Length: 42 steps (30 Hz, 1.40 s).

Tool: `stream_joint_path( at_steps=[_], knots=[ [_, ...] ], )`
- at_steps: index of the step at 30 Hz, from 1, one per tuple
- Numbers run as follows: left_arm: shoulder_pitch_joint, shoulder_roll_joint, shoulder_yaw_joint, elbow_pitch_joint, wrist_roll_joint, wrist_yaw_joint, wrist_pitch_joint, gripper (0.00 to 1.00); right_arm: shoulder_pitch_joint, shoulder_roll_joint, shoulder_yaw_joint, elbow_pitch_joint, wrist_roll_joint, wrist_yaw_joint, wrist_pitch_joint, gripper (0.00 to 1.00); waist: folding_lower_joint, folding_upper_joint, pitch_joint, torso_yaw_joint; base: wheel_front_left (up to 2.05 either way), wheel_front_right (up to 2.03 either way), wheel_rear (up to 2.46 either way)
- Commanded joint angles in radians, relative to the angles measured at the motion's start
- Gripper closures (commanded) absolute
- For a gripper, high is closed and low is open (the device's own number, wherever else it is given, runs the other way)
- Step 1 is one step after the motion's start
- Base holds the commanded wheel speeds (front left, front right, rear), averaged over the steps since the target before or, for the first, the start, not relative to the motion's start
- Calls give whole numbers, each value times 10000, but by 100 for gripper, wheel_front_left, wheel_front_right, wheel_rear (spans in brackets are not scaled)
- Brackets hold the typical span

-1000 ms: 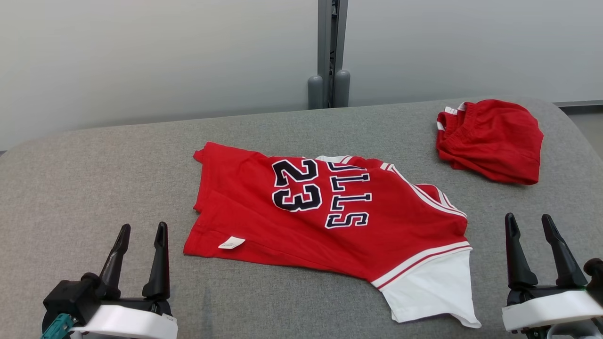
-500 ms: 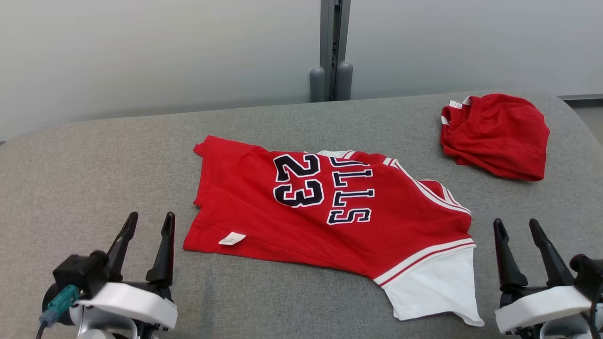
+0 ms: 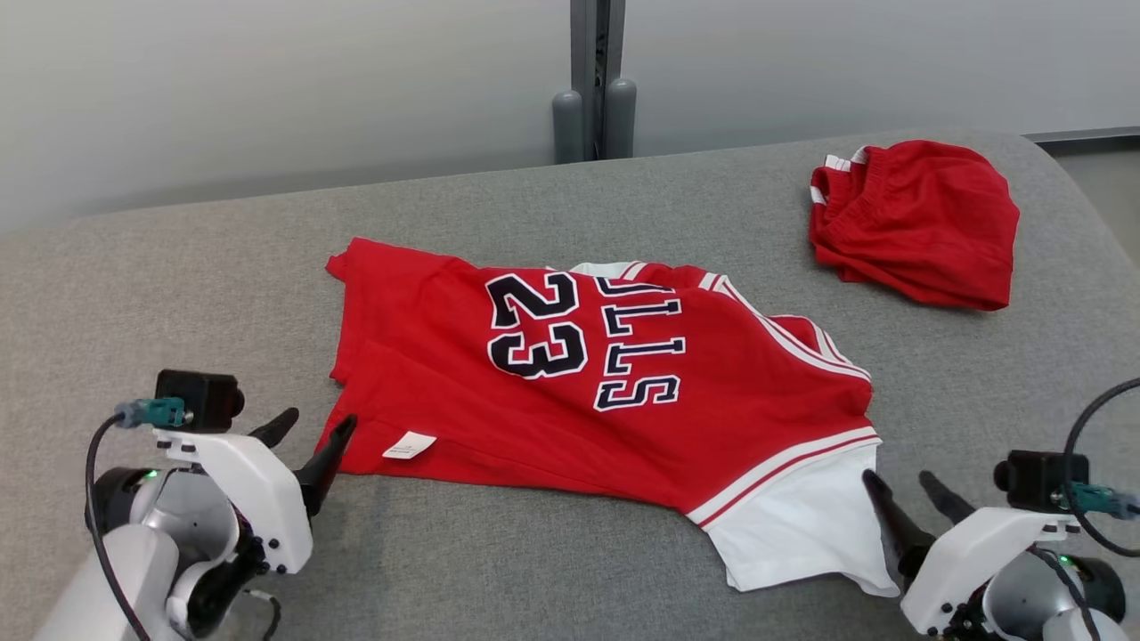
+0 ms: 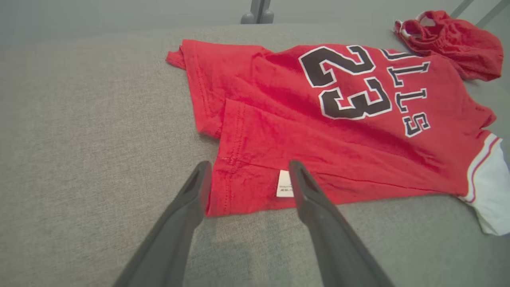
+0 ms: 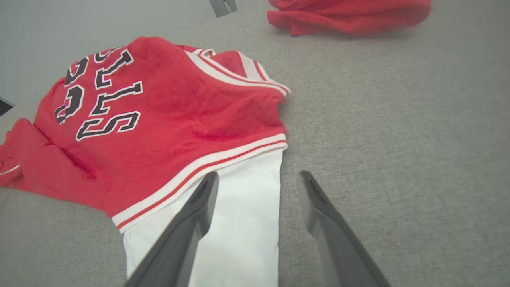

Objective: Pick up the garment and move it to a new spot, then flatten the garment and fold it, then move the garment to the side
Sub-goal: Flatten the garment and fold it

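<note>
A grey tabletop padded in coarse woven cloth, its corners rounded, carries the work. A red jersey, the garment to be moved, flattened and folded, lies across its middle towards the near edge. It is soft knit, rumpled along the hem and folded over on itself, with a black number 23 and white-outlined letters facing up. A second red piece, bunched into a loose mound with an elastic band showing, sits well apart at the far right corner and looks to have no part in this step. The jersey's white sleeve, trimmed with red and white stripes, spreads flat towards the near right corner. Both arms appear set for a two-point lift. The left gripper, near the near left corner, has its dark tapered fingers spread wide, straddling the hem corner. The right gripper, equally wide apart and holding nothing, has one finger over the sleeve and the other over bare cloth. Whether any fingertip touches fabric cannot be told. Taking opposite ends would likely keep the limp cloth from bunching as it rises. A small white label lies by the left gripper's inner finger.
</note>
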Motion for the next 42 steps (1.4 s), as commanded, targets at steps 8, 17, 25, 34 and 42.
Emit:
stream_joint_path(
  at_steps=[8, 17, 25, 34, 42],
  knots=[
    [-1705, 1520, -1624, 293, -2084, -8, 2585, 0, -456, -133, 42, 342, 1148, 8, 2358, 0, 0, -1, 380, -217, 0, 0, 0],
    [-2848, 2154, -2662, 731, -3658, -9, 3670, 0, -750, 267, -345, 826, 2045, 6, 3529, 0, 0, -1, 808, -347, 0, 0, 0],
    [-3672, 2552, -3583, 1351, -5067, -10, 4585, 0, -1010, 538, 189, 829, 2560, 8, 4103, 0, 0, -1, 1304, -620, 0, 0, 0],
    [-4073, 2934, -4553, 1361, -5750, -10, 4561, 0, -901, 637, 850, 896, 3087, 6, 4459, 5, 0, -1, 1488, -817, 0, 0, 0],
    [-4397, 3075, -5037, 1439, -6414, -11, 4309, 35, -959, 604, 1130, 833, 3324, 6, 4374, 100, 0, -1, 1554, -801, 0, 0, 0]
  ],
)
